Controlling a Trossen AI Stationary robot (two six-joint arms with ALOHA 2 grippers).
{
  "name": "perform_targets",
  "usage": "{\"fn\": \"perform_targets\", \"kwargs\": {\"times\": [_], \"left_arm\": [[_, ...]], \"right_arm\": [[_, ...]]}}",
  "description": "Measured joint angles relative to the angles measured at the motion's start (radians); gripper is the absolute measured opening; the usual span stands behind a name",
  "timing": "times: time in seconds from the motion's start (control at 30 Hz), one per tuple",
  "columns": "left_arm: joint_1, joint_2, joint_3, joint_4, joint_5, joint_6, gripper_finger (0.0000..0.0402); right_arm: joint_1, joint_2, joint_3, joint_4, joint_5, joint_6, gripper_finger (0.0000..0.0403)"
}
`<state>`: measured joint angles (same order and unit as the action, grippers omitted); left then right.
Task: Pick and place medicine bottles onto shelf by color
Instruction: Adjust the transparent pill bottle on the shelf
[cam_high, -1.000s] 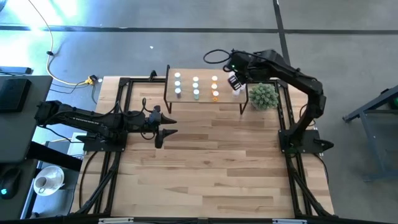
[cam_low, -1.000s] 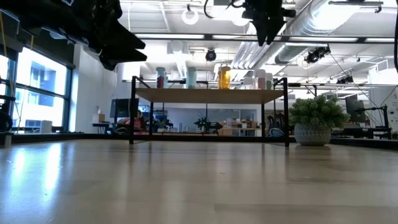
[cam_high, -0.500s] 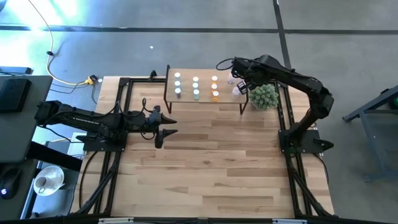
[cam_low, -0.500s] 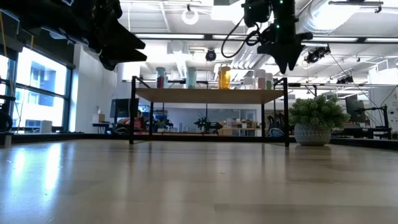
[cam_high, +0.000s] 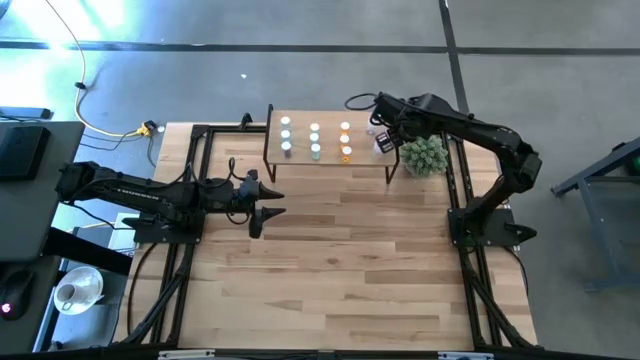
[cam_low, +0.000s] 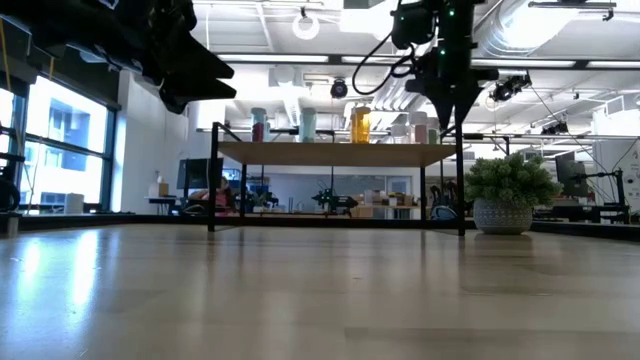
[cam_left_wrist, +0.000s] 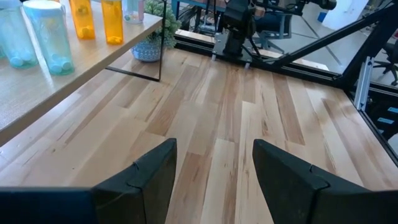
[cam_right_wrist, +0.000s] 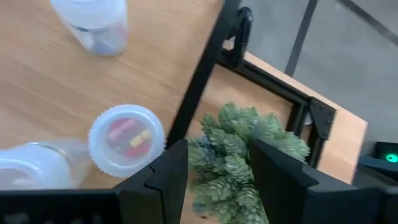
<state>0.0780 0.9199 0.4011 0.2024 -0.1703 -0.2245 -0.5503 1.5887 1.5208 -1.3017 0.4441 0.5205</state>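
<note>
The shelf (cam_high: 325, 140) stands at the table's far side with the medicine bottles upright on it in rows: light blue (cam_high: 286, 135), green (cam_high: 315, 140), orange (cam_high: 346, 140) and clear (cam_high: 379, 144). My right gripper (cam_high: 387, 140) hangs open and empty, fingers down, over the shelf's right end. In the right wrist view its fingers (cam_right_wrist: 217, 180) stand over the shelf's edge (cam_right_wrist: 199, 81), beside a clear white-capped bottle (cam_right_wrist: 126, 140); another clear bottle (cam_right_wrist: 93, 22) stands farther off. My left gripper (cam_high: 262, 200) waits open above the table's left middle.
A spiky green plant ball in a pot (cam_high: 424, 154) stands just right of the shelf, a little to the right of my right gripper's fingers (cam_right_wrist: 249, 149). The shelf's black leg (cam_low: 461, 180) stands next to it. Bare plank tabletop (cam_high: 340, 260) lies near of the shelf.
My right gripper has come down from high over the shelf's far right corner to just above its right end, moving a little toward the table's right and near edges. The bottles on the shelf have stayed where they were.
</note>
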Motion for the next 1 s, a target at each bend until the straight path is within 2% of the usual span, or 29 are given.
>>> {"fn": "perform_targets", "kwargs": {"times": [0.17, 0.33, 0.8, 1.0], "left_arm": [[0.0, 0.0, 0.0, 0.0, 0.0, 0.0, 0.02], [0.0, 0.0, 0.0, 0.0, -0.002, 0.0, 0.02], [0.0, 0.0, 0.0, 0.0, -0.001, 0.0, 0.02], [0.0, 0.0, 0.0, 0.0, -0.002, 0.0, 0.02]], "right_arm": [[0.0, 0.0, 0.0, 0.068, -0.015, -0.006, 0.0163], [0.0, 0.001, 0.0, 0.107, -0.075, -0.031, 0.0163], [0.0, 0.001, 0.0, 0.117, -0.081, -0.03, 0.0163], [0.001, 0.001, 0.0, 0.17, -0.135, -0.047, 0.0163]]}}
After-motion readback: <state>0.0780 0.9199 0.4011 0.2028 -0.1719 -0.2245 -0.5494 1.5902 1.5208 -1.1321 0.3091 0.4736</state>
